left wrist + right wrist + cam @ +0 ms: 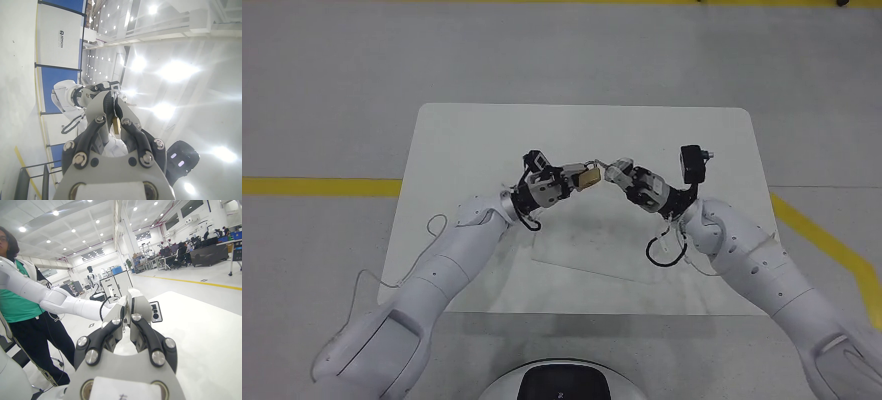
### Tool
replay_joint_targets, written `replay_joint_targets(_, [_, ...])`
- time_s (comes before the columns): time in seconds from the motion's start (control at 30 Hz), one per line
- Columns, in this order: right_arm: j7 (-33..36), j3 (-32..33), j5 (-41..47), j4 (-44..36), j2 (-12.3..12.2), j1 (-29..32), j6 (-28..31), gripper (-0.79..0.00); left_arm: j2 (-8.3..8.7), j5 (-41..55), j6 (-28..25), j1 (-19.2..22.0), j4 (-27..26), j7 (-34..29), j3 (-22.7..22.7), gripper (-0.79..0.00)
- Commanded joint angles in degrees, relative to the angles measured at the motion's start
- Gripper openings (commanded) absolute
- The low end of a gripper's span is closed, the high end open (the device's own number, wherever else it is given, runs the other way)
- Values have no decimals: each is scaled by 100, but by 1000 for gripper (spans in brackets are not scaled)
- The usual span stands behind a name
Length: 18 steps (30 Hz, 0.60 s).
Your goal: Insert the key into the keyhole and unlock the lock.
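Both arms meet above the middle of the white table (492, 130). My left gripper (578, 179) is shut on a small brass padlock (589, 178), held up off the table. In the left wrist view the padlock (116, 126) is pinched between the dark finger pads (107, 106). My right gripper (615, 170) faces it from the other side, shut on a thin silver key (600, 165) whose tip is at the padlock. In the right wrist view the key (127, 311) shows edge-on between the white fingers (138, 302). The keyhole is hidden.
Bare table surface (189, 317) lies below and around both grippers. A black cable (662, 250) loops from the right forearm, and a thin wire (432, 230) hangs by the left arm. Yellow floor lines (312, 186) run past both table sides.
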<state>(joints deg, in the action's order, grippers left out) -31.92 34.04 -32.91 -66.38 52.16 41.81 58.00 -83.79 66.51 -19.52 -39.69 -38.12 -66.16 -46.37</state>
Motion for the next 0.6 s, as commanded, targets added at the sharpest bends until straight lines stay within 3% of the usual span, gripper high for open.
replay_joint_targets(0.0, [5,68,111,84,-5,-20,0,-785,-24,136,46,-5,50,11,-73,-785])
replay_joint_targets(0.3, [-99,491,329,338,-34,89,0,-785,-106,346,162,53,329,329,-352,-785])
replay_joint_targets(0.57, [-151,508,483,299,-26,156,0,-785,-97,84,78,129,417,443,-323,-785])
